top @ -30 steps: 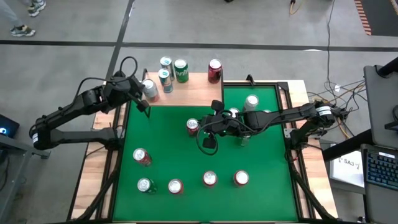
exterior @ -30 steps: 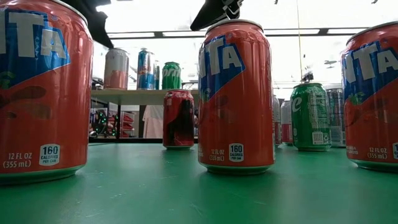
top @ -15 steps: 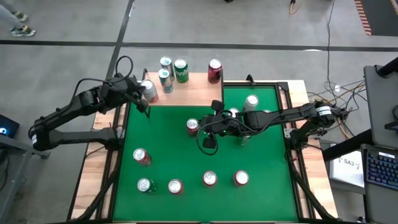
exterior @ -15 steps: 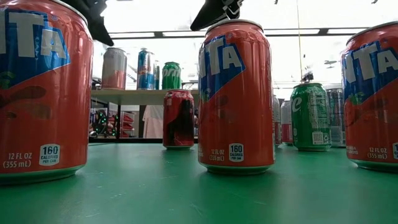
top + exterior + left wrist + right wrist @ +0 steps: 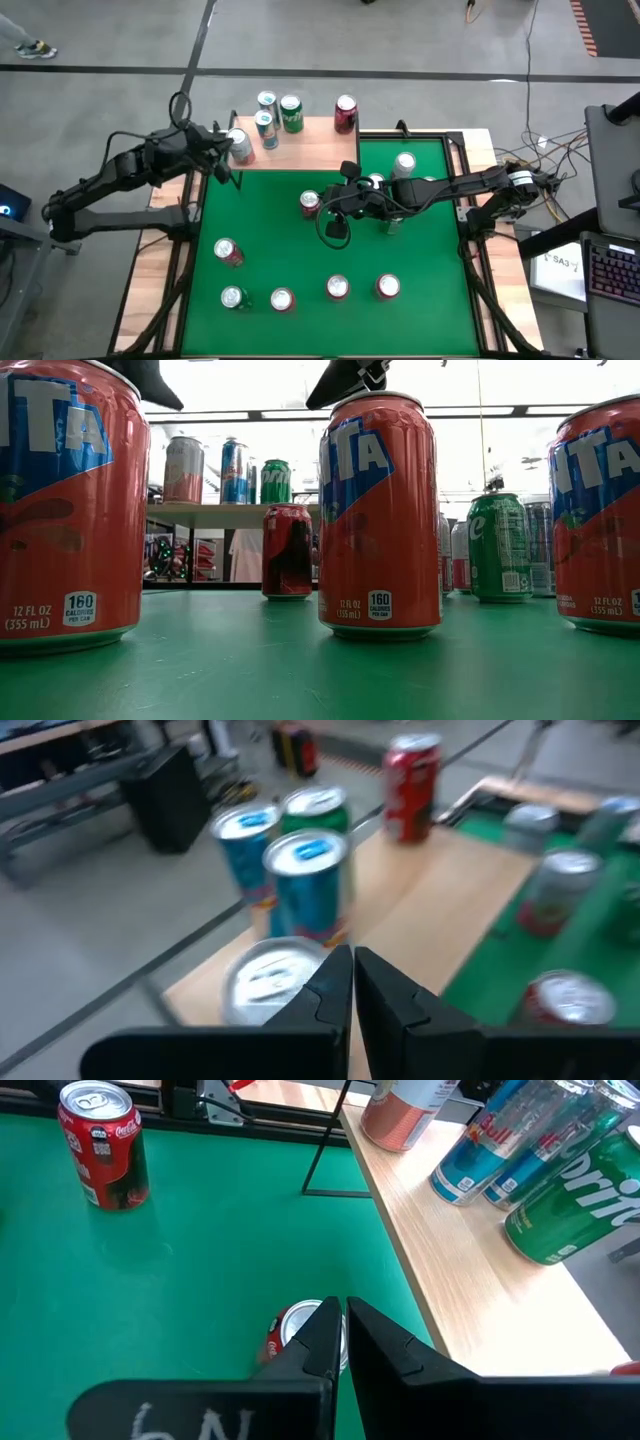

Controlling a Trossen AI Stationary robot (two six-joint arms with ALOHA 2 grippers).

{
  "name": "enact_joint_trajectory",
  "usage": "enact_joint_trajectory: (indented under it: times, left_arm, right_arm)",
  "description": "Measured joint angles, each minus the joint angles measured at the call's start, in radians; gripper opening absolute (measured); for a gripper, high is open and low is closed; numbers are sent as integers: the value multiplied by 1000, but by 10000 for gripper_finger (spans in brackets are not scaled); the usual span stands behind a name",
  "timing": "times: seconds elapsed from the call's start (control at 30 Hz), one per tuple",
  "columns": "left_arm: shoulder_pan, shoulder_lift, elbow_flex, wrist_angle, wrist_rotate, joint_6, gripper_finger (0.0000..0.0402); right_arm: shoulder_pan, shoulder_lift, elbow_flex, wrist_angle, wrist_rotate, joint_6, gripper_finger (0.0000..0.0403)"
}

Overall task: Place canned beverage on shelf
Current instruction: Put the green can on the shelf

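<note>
I see the left gripper [image 5: 226,165] w/ fingers pressed together, empty, at the shelf's [image 5: 310,148] left edge, just beside a silver-topped can [image 5: 239,144] standing on the board. Also on the shelf: two blue cans [image 5: 266,118], a green can [image 5: 291,113], a red can [image 5: 345,113]. Right gripper [image 5: 332,203] is closed too, holding nothing, over the green table [image 5: 300,260] next to a red can near the middle [image 5: 310,203]. More cans stand along the near side.

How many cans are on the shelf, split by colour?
On the shelf:
Blue cans: 2
Green can: 1
Red can: 1
Silver-pink can: 1
Total: 5
</note>
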Motion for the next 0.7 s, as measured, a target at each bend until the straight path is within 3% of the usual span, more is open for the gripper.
enact_joint_trajectory:
  times: [0.4, 0.7]
  left_arm:
    - [-343, 0, -124, 302, -29, 63, 0]
    - [-434, 46, -133, 341, -35, 136, 0]
  right_arm:
    - [0, -3, 18, -3, 0, 45, 12]
    - [-1, -5, 141, -130, -15, 258, 12]
